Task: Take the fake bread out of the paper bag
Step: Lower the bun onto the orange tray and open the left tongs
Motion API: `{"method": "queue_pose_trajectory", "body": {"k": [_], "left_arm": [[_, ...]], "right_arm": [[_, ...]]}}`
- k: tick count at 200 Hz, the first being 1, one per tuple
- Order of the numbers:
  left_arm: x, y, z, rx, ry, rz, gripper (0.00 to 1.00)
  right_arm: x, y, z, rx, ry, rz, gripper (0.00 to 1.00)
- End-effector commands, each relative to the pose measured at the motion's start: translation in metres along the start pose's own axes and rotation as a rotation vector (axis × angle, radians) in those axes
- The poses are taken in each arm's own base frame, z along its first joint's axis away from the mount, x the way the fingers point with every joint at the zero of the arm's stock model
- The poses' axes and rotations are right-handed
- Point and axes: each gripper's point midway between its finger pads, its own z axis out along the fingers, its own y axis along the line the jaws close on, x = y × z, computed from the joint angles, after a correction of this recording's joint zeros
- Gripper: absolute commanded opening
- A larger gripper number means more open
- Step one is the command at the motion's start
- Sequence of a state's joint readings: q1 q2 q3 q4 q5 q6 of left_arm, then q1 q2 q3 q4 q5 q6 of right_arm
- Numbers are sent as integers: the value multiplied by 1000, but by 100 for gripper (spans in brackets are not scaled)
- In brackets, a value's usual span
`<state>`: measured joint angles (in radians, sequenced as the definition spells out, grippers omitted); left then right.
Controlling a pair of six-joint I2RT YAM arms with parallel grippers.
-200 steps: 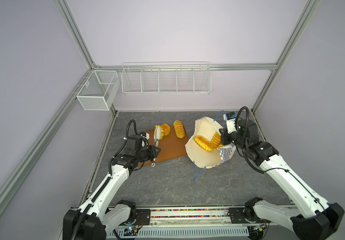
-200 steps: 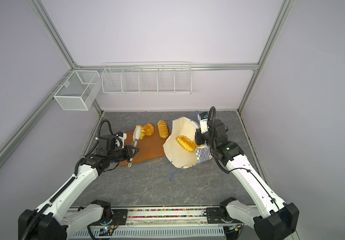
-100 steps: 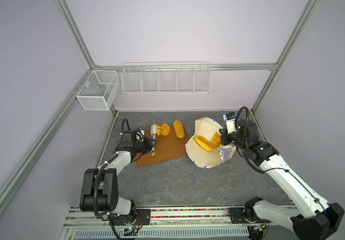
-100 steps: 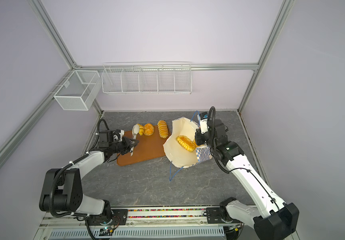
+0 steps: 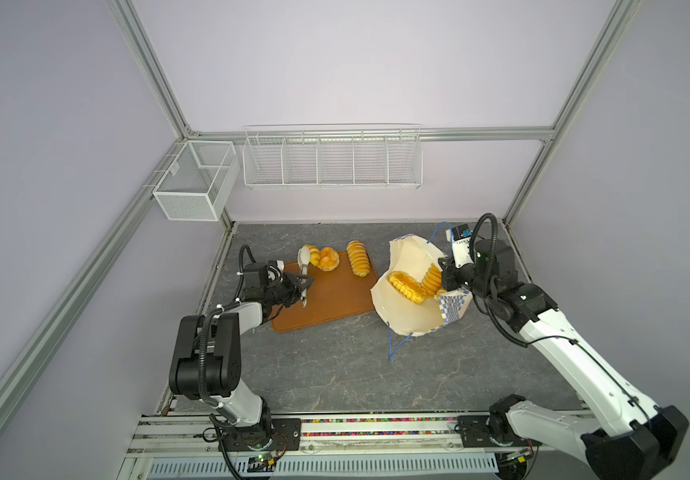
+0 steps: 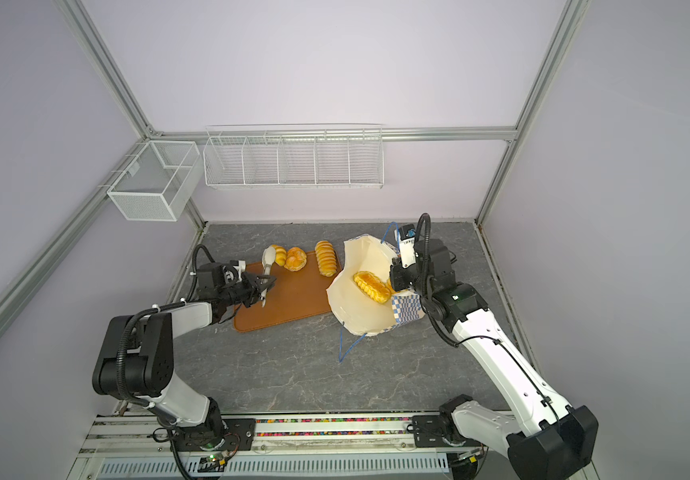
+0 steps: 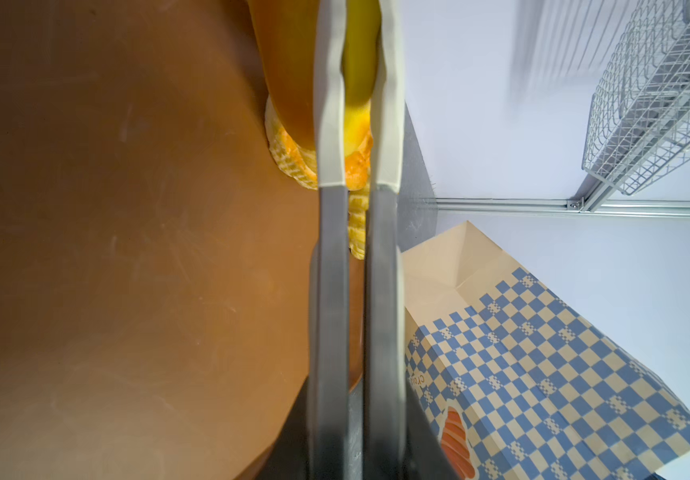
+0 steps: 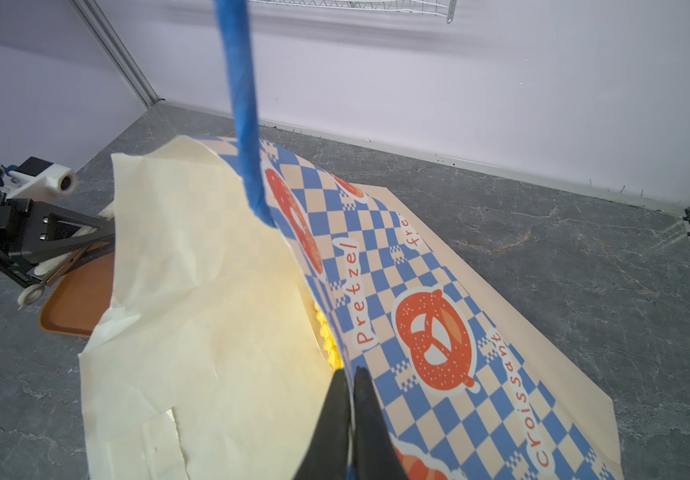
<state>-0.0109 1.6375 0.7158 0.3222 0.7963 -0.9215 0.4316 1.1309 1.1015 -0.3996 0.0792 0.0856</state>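
The fake bread (image 5: 407, 286) sits in two places. Three pieces lie along the far edge of the brown tray (image 5: 326, 309): a ridged loaf (image 5: 357, 258) near its far right corner, a round bun (image 5: 329, 259) beside that, and a small roll (image 5: 314, 252) at the far left corner. Two more ridged pieces (image 5: 432, 280) lie side by side inside the paper bag (image 5: 405, 322), which stands on the right half of the grey surface (image 5: 335, 374), its wide mouth gaping upward and its near left rim reaching the tray's right edge as seen from above.

The left gripper (image 5: 299, 286) hangs low over the tray's left part, fingers clamped narrow on the metal arms of a pair of tongs (image 5: 304, 270). The tongs' white tips reach the small roll; in the left wrist view yellow bread (image 7: 357, 83) shows between them (whether they actually pinch it cannot be told).

The right gripper (image 8: 351, 376) has its black fingers pressed tight together on the bag's checkered right rim, holding that side up. One blue cord handle (image 8: 243, 124) rises from the rim close to the right wrist camera, and the other blue cord (image 5: 397, 347) trails on the surface at the bag's near edge.
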Motion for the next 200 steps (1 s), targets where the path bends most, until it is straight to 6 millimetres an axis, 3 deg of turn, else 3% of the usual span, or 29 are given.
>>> {"method": "queue_pose_trajectory", "body": {"k": [1, 32, 103, 145, 200], "left_arm": [[3, 8, 2, 20, 14, 3, 0], [5, 4, 0, 49, 13, 5, 0], [-1, -50, -25, 71, -8, 144, 0], [-3, -29, -32, 11, -8, 102, 0], [-7, -7, -23, -9, -7, 58, 0]], "right_arm": [[4, -5, 3, 18, 19, 2, 7], [3, -5, 2, 19, 17, 2, 7], [1, -4, 2, 13, 12, 11, 7], [1, -3, 0, 11, 9, 12, 7], [2, -5, -4, 21, 10, 2, 7]]}}
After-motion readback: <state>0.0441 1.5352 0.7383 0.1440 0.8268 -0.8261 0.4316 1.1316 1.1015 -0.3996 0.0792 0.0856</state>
